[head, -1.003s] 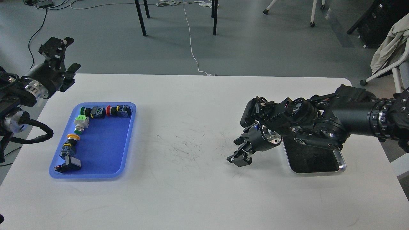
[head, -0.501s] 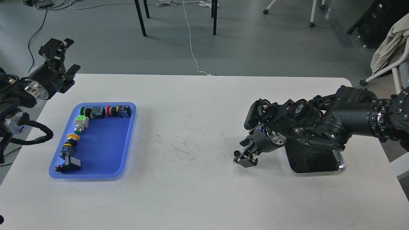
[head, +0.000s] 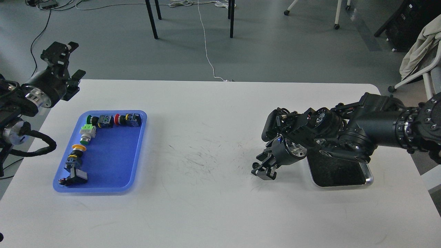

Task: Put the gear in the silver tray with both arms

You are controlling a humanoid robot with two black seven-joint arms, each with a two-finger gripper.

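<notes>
Gear [head: 255, 165] small, dark, at right hand [head: 263, 169] fingertips, beside silver tray [head: 369, 177]

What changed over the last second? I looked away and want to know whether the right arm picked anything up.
The right gripper drew back a little toward the silver tray and its fingers closed in around a small dark gear at the tips. I cannot confirm a firm hold. The left gripper, the blue tray and its push buttons stayed put.
</notes>
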